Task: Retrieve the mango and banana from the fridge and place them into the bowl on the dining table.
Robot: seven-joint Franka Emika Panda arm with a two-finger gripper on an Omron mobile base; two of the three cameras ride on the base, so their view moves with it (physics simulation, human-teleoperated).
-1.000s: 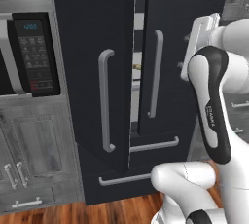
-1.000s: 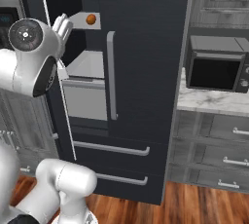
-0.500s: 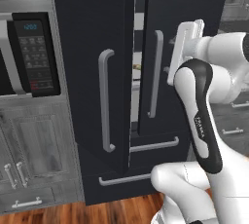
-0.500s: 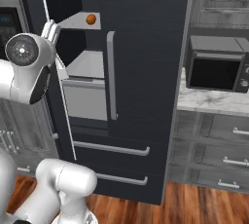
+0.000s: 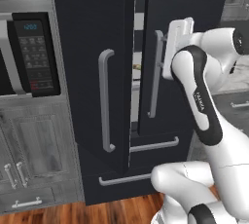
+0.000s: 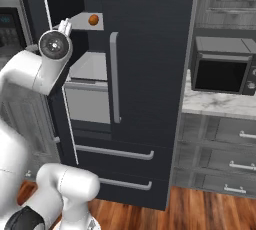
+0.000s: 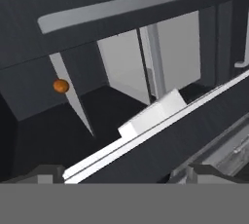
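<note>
The dark fridge (image 5: 92,33) stands with its left door open. The mango (image 6: 93,19), a small orange fruit, rests on a light grey shelf (image 6: 80,21) inside; the hand view shows the mango (image 7: 61,86) deep at the left. My gripper (image 7: 125,175) is open with nothing between its fingers, facing the gap over the door's edge. From the left base view the gripper (image 5: 179,29) sits by the right door's silver handle (image 5: 155,72). A small yellow bit (image 5: 137,66) shows in the gap; I cannot tell if it is the banana. The bowl and dining table are out of view.
A black microwave (image 5: 29,57) sits in the grey cabinets left of the fridge. Another microwave (image 6: 225,69) stands on a marble counter (image 6: 210,105) to the right. Two fridge drawers (image 6: 125,164) lie below, above a wooden floor (image 6: 190,209).
My hand has swung left, from beside the fridge toward the right door's handle and the gap. The jaws stayed open. The cameras have not shifted.
</note>
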